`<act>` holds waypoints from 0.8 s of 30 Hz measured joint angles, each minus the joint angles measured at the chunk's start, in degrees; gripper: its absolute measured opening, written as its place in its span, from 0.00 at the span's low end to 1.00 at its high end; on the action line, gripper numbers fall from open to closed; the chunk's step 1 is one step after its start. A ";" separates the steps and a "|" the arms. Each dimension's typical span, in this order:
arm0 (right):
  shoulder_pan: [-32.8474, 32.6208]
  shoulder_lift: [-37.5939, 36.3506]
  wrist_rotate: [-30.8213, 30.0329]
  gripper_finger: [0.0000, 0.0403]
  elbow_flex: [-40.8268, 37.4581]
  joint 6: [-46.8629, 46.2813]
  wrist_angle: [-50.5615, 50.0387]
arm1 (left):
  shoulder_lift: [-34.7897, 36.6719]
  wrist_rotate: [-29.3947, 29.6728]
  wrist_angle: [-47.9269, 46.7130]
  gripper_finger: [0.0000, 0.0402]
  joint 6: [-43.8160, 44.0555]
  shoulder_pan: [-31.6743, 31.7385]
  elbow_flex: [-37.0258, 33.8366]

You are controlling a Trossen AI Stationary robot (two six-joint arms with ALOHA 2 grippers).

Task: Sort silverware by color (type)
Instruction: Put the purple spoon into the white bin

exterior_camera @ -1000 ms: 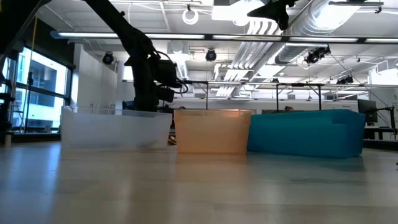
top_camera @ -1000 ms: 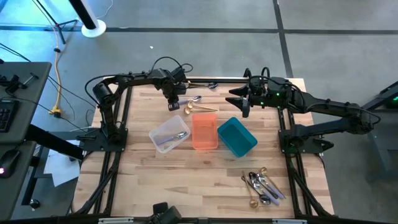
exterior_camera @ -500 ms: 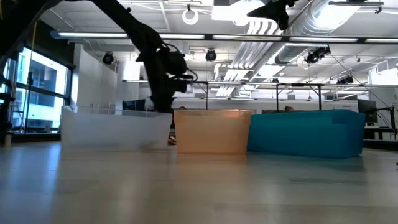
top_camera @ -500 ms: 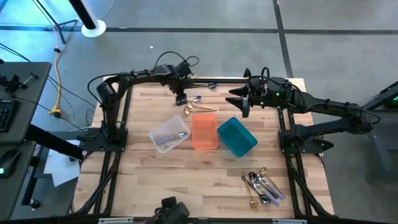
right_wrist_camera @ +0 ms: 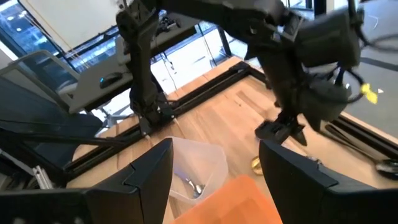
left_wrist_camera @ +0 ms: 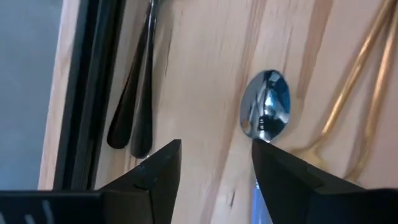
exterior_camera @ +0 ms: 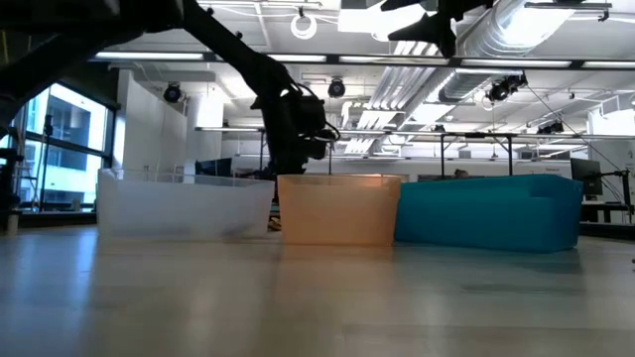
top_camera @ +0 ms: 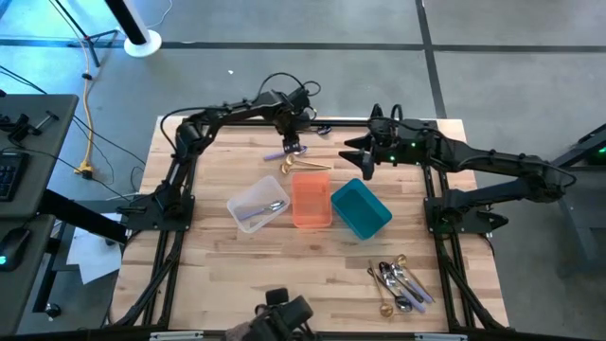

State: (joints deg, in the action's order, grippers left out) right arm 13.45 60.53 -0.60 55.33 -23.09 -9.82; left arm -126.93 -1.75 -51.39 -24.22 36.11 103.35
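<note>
Silverware lies in three places. Under the left gripper, whose fingers stand apart and hold nothing, a silver spoon rests on the table near the far edge, with gold pieces just beside it and two black handles by the table's rail. The right gripper hangs open and empty above the table, beyond the teal bin. One silver piece lies in the clear bin, left of the orange bin. A mixed pile sits near the front right corner.
</note>
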 joint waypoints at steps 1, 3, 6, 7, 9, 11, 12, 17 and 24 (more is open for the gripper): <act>0.00 -0.13 -0.09 0.55 0.00 0.00 0.24 | -0.30 0.34 -0.63 0.46 -0.43 -0.18 0.00; 0.00 -0.26 -0.31 0.55 0.02 0.00 0.61 | -1.01 0.67 -1.97 0.46 -1.41 -0.54 0.00; 0.00 -0.22 -0.31 0.55 0.02 -0.02 0.34 | -1.93 0.66 -2.87 0.46 -1.45 -0.84 0.00; 0.02 -0.22 -0.31 0.55 0.02 -0.02 0.33 | -2.17 0.55 -2.84 0.46 -1.45 -0.95 0.00; 0.00 -0.22 -0.31 0.55 0.02 -0.29 0.16 | -2.65 0.56 -2.62 0.46 -1.65 -0.97 0.00; 0.00 -0.22 -0.29 0.55 0.02 -1.06 0.20 | -2.71 0.56 -2.26 0.46 -1.87 -0.97 -0.02; 0.00 -0.22 -0.28 0.55 0.02 -1.37 0.23 | -2.68 0.56 -1.67 0.46 -1.88 -0.97 -0.02; 0.00 -0.22 0.13 0.55 0.02 -1.51 0.20 | -2.67 0.56 -2.38 0.46 -2.49 -1.14 -0.06; 0.00 -0.22 0.15 0.55 0.02 -1.51 0.20 | -2.54 0.82 -0.94 0.46 -5.00 -2.11 -3.64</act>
State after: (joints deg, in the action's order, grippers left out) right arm 13.45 60.31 -0.45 55.35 -24.60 -9.63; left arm -129.47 -0.93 -52.33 -29.22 34.00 99.71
